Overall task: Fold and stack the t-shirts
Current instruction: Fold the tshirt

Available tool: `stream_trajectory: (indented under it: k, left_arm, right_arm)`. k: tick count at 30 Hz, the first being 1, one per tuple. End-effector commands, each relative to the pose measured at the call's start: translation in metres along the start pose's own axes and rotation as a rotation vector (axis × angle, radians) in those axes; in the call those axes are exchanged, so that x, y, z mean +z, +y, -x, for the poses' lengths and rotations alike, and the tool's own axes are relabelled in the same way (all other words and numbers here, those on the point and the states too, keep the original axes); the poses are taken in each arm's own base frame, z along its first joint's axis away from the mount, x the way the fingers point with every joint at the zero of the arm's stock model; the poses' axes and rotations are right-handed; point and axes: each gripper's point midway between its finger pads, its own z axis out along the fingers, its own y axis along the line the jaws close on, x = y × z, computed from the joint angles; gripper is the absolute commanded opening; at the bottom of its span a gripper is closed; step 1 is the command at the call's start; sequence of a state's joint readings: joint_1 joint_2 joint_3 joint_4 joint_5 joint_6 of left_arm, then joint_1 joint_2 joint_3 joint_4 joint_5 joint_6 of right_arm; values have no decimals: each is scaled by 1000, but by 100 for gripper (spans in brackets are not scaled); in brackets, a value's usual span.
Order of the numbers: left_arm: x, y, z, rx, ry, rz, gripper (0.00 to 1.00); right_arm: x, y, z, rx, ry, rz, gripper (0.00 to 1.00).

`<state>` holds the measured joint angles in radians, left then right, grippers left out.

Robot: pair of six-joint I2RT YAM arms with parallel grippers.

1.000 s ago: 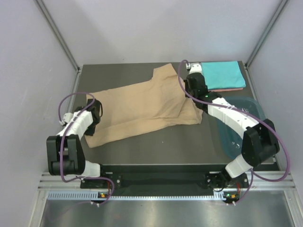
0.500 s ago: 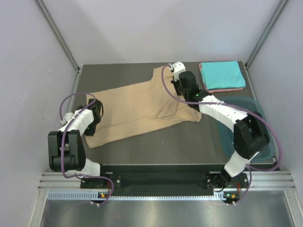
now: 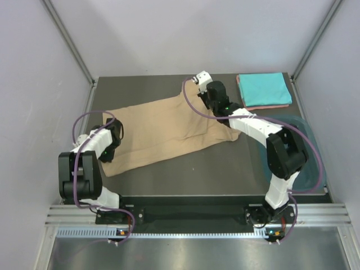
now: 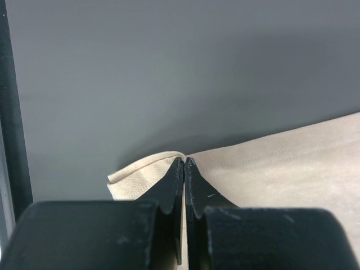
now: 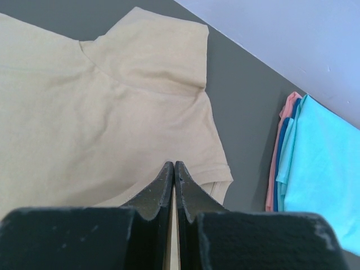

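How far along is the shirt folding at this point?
Done: the turquoise t-shirt lies folded on the salmon-pink t-shirt at the far right corner. In hand: the tan t-shirt lies spread flat; the left hand pinches its hem corner, the right hand pinches another part of it. Remaining: fold the tan one and stack it.

The table [image 3: 185, 169] is a flat dark grey slab. A tan shirt [image 3: 163, 126] lies spread directly on it, from the left pincer [image 4: 184, 160], at a hem corner, to beneath the right pincer [image 5: 174, 164]. One sleeve lies ahead of the right pincer's tips. To the right of that pincer, apart from the tan shirt, sits a folded stack with a turquoise shirt [image 3: 263, 88] on top and a pink shirt [image 5: 277, 163] at the bottom. A teal tub [image 3: 313, 164] sits behind the right pincer, partly hidden.
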<state>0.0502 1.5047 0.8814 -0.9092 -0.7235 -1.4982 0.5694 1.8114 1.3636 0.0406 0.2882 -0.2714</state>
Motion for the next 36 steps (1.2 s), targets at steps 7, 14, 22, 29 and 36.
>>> stream_trajectory:
  k: [7, 14, 22, 29, 36]
  left_arm:
    - [1, -5, 17, -27, -85, 22, 0]
    - [0, -13, 17, -47, -80, 14, 0]
    - [3, -25, 12, -73, -60, 21, 0]
    - [5, -33, 14, -74, -77, 20, 0]
    - [7, -41, 18, -96, -95, 18, 0]
  right_arm:
    - [0, -28, 14, -17, -14, -126, 0]
    - [-4, -43, -9, -8, 47, -141, 0]
    - [2, -51, -20, 38, 93, -160, 0]
    - [5, -62, -25, 66, 107, -163, 0]
    - [9, -65, -29, 73, 122, -158, 0]
